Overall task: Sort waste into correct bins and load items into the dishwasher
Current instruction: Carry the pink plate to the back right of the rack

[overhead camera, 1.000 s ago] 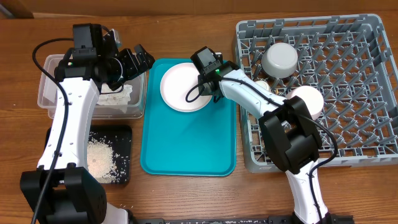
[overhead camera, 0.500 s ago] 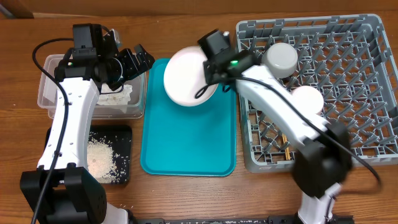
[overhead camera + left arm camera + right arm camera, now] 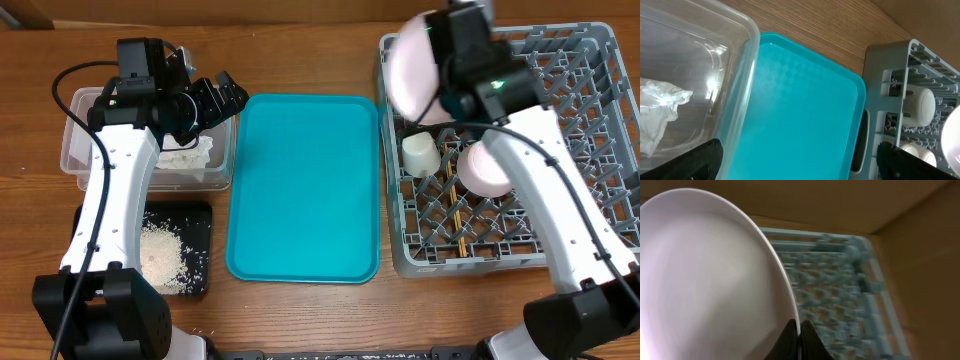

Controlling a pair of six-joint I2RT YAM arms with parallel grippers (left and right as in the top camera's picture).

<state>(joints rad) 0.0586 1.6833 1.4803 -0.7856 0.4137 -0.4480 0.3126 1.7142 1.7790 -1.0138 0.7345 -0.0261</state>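
My right gripper point(image 3: 447, 72) is shut on the rim of the round pink plate point(image 3: 413, 65), which hangs tilted on edge above the left part of the grey dishwasher rack point(image 3: 590, 150). In the right wrist view the fingertips point(image 3: 800, 330) pinch the plate point(image 3: 710, 275) edge over the blurred rack point(image 3: 840, 290). In the rack sit a white cup point(image 3: 420, 153), an upturned pink bowl point(image 3: 487, 168) and chopsticks point(image 3: 458, 225). My left gripper point(image 3: 225, 95) is open with nothing in it, hovering at the clear bin's point(image 3: 90, 150) right edge. White tissue point(image 3: 190, 155) lies in that bin. The black bin point(image 3: 195, 225) holds rice point(image 3: 160, 255).
A teal tray point(image 3: 305, 190) lies bare between the bins and the rack. The left wrist view shows the clear bin's wall point(image 3: 742, 80), tissue point(image 3: 660, 100), the teal tray point(image 3: 800, 100) and the rack's corner point(image 3: 885, 65). Wooden tabletop point(image 3: 300, 60) surrounds everything.
My right arm lifted the pink plate off the teal tray and carried it right and up, over the rack, turning it on edge. The left arm has stayed still.
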